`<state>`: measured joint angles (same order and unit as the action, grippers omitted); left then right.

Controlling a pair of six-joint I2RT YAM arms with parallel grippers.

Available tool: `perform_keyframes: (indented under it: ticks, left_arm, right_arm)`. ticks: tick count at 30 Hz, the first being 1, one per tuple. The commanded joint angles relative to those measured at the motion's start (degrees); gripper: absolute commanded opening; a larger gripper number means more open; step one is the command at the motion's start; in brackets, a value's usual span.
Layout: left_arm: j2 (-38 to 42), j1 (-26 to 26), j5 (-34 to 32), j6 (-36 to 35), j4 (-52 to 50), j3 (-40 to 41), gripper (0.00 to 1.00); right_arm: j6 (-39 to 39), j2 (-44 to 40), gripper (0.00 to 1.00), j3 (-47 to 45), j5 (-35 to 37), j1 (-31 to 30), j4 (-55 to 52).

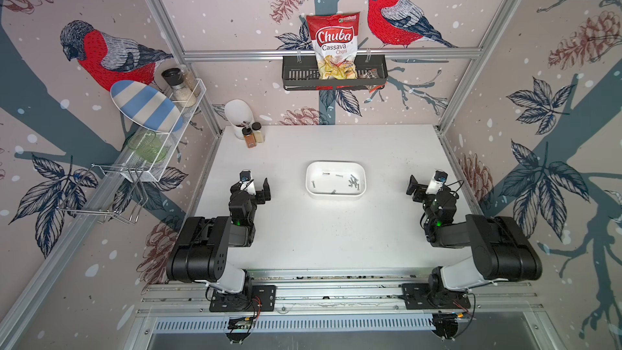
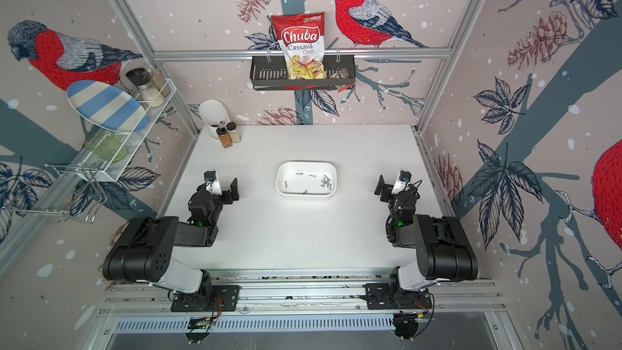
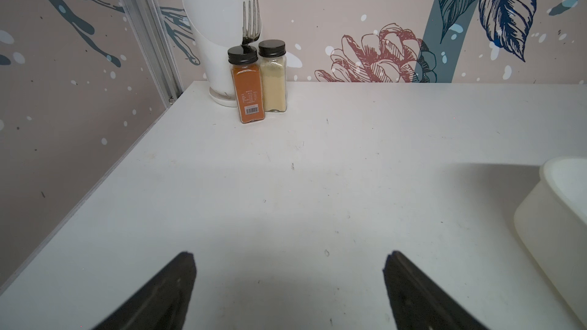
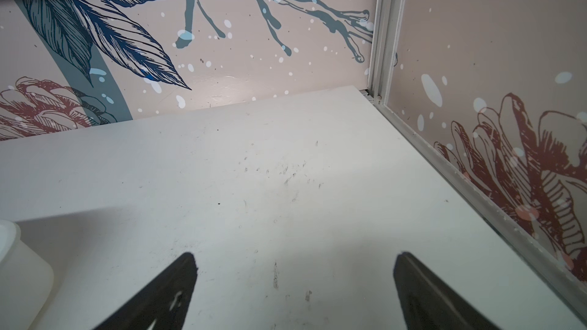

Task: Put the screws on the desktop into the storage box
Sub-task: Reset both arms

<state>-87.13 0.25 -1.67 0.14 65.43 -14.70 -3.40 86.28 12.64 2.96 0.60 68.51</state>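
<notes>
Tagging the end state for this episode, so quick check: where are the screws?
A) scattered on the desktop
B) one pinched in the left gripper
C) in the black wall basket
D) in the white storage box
D: in both top views the screws lie inside the storage box. None show on the desktop, and the left gripper and right gripper are open with nothing in them.

2 matching robot arms, the left arm (image 1: 202,247) and the right arm (image 1: 498,247). Each has glossy black joint housings (image 1: 511,260) and a white link (image 1: 232,279) just above its black base plate (image 1: 267,296), where thin red and black wires (image 1: 257,304) loop. Farther from the base plate glows a green light (image 1: 237,222); farthest from it sits a white camera mount (image 1: 248,186). The left pincer (image 3: 289,253) and right pincer (image 4: 295,253) have matte black tapering fingers (image 3: 165,290).
</notes>
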Motion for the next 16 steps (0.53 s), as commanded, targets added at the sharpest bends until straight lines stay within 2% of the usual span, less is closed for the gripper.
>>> perform_keyframes:
  ticks: [1, 16]
  left_arm:
    - [0.0, 0.1, -0.4, 0.5, 2.8, -0.2, 0.96]
    - [0.0, 0.1, -0.4, 0.5, 2.8, -0.1, 0.96]
  right_arm:
    - [-0.6, -0.2, 1.00, 0.3, 0.7, -0.1, 1.4]
    - [-0.5, -0.2, 1.00, 0.4, 0.9, -0.3, 1.3]
